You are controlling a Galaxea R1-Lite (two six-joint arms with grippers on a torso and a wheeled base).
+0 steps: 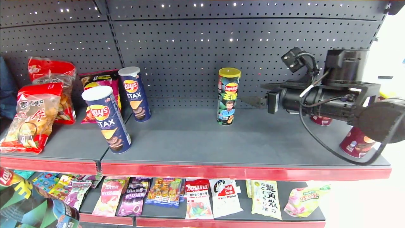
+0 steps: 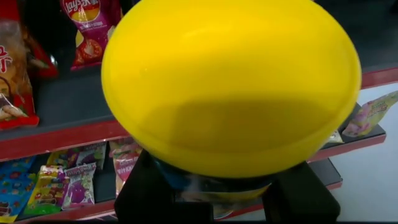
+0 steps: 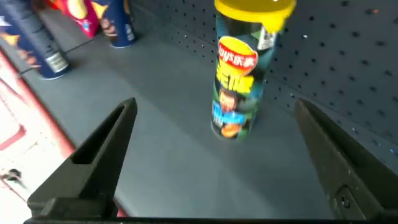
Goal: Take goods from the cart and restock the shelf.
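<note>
Right pincer point(image 3: 216, 109), its 2 fingers spread wide and empty, faces a yellow-lidded chip can point(image 1: 228, 98). The can stands upright on the top shelf point(image 1: 246, 139), just ahead of the fingers and not touching them, near the pegboard point(image 1: 190, 47). Left pincer point(image 2: 224, 200) grips a second can point(image 2: 230, 81), held low below the shelf's left front. Judging from this, that 1 likely goes up next.

Printed logos mark blue cans point(image 1: 107, 120) and bags point(image 1: 31, 117).
</note>
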